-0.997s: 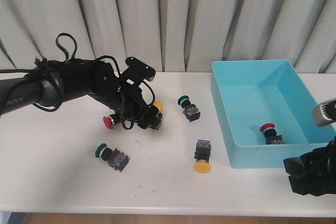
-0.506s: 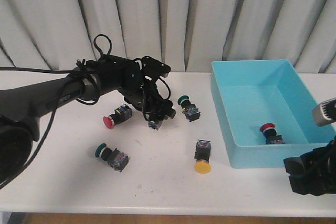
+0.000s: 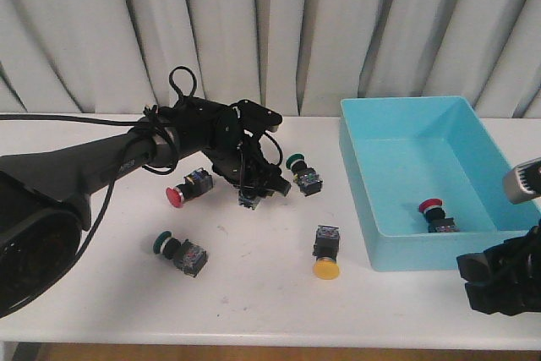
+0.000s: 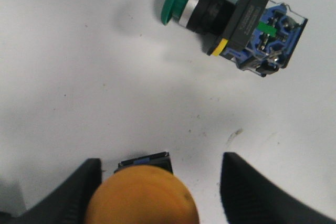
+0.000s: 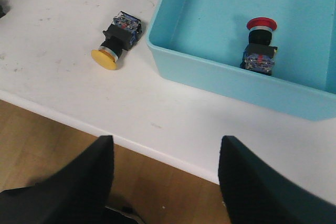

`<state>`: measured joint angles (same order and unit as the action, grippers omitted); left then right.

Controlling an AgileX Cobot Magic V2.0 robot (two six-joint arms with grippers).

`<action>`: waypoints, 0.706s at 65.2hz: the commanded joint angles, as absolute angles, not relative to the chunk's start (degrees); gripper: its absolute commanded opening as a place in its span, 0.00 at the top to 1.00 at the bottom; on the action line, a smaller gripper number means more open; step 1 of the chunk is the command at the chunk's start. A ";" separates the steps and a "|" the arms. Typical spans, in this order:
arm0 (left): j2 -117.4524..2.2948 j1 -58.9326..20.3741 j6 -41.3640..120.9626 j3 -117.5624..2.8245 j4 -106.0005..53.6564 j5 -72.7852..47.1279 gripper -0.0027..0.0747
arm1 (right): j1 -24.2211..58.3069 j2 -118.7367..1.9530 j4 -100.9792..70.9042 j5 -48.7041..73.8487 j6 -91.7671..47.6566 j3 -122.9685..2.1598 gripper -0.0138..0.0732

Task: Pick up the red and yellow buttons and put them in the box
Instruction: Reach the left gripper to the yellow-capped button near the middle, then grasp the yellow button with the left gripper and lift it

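In the front view the left gripper (image 3: 254, 185) hangs low over the middle of the white table (image 3: 254, 293), its black arm reaching in from the left; how its fingers stand cannot be made out from here. A red button (image 3: 188, 189) lies on its side just left of that gripper, and a green button (image 3: 303, 173) lies just to its right. Nearer the front edge, another green button (image 3: 180, 250) lies to the left and a yellow button (image 3: 325, 254) lies cap-forward, near the box's left wall but apart from it. The blue box (image 3: 372, 209) stands at the right of the table with a second red button (image 3: 435, 215) inside, near its front wall. The right gripper (image 3: 503, 281) is held raised at the table's front right corner, its state unclear in this view. In the left wrist view the two dark fingers (image 4: 252, 192) stand apart with an orange-yellow button (image 4: 142, 195) between them, against one finger and clear of the other, so the gripper is spread and not clamped; the green button (image 4: 231, 17) lies beyond. In the right wrist view the right fingers (image 5: 262, 182) are spread wide with nothing between them, hanging over the table's front edge, with the yellow button (image 5: 116, 40) and the box (image 5: 220, 80) holding the second red button (image 5: 260, 45) ahead.
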<state>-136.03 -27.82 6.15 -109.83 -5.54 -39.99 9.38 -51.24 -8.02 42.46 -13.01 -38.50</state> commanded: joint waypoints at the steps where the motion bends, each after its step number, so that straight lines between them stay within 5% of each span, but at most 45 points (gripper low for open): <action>1: -132.23 -27.90 5.58 -111.57 -5.70 -37.21 0.50 | 9.46 -50.73 -8.04 39.53 -13.67 -39.91 0.36; 22: -131.77 -27.90 5.99 -111.57 -5.70 -37.42 0.71 | 9.46 -50.73 -8.04 39.65 -13.67 -39.95 0.36; 46: -121.80 -27.82 5.99 -111.57 -5.67 -48.83 0.73 | 9.46 -50.73 -8.04 39.71 -13.67 -39.95 0.36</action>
<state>-129.56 -27.77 6.26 -109.83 -5.41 -46.98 9.38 -51.24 -8.02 42.46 -13.01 -38.50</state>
